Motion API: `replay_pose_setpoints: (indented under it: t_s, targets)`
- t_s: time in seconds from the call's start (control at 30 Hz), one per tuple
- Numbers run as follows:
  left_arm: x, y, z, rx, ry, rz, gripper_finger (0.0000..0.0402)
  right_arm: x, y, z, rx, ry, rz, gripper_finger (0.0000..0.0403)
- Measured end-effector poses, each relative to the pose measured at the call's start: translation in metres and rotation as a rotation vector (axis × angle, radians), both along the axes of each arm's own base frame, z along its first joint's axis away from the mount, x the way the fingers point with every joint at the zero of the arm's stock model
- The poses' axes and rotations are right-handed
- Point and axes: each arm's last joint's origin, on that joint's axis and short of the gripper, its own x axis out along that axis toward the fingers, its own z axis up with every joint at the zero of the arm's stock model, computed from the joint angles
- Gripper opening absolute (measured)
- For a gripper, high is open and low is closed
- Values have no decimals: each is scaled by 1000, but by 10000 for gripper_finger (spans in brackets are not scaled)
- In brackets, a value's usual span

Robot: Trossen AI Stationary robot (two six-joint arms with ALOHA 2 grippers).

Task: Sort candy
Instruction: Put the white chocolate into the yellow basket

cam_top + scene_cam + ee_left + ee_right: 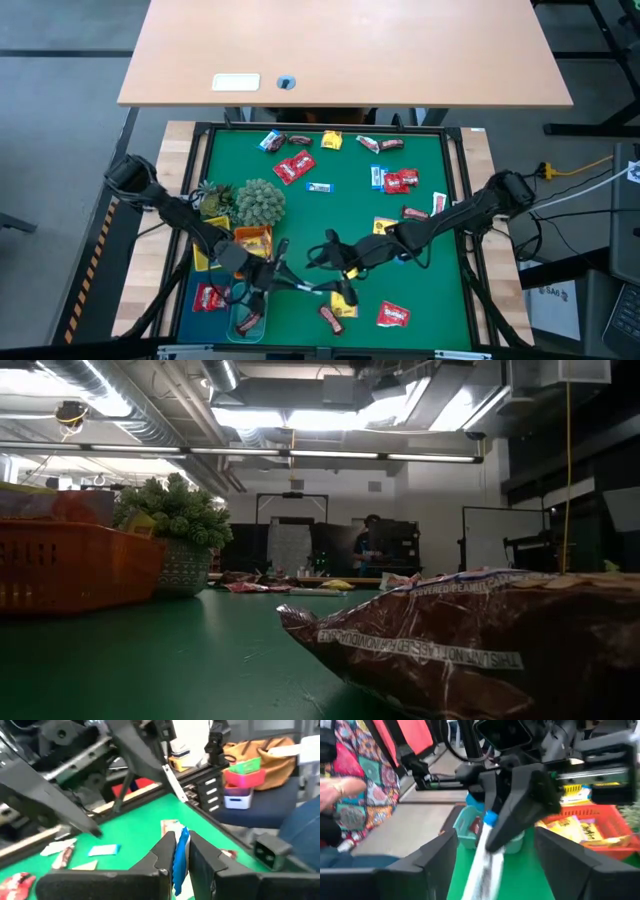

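Blue-white wrapped candy [179, 856] is pinched in the left tool [181, 862], high over the mat to the right of the teal tray [470, 822]. The right tool [492, 865] stands spread, already clear. Best to carry the candy squarely over the yellow tray before letting go.

Wrapped candy [294, 168] scattered flat across the green mat [340, 205]

A spiky plant ball [260, 201] sits beside an orange tray [252, 240] on the green mat [340, 210].
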Motion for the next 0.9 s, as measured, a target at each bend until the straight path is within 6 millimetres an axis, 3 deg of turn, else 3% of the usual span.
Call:
replay_pose_setpoints:
  t_s: [0.23,0.5,0.67,0.9]
  targets:
    - [-28,7,18,-104,176,10,35,-21,-8,12,-48,118,2,266]
    - [-97,44,42,-327,581,84,35,-32,-12,-3,-44,344,-20,266]
    - [-136,64,47,-523,814,164,35,-38,-14,-11,-38,454,-54,266]
    - [-168,83,43,-627,1039,278,35,-39,-15,-12,-37,475,-62,266]
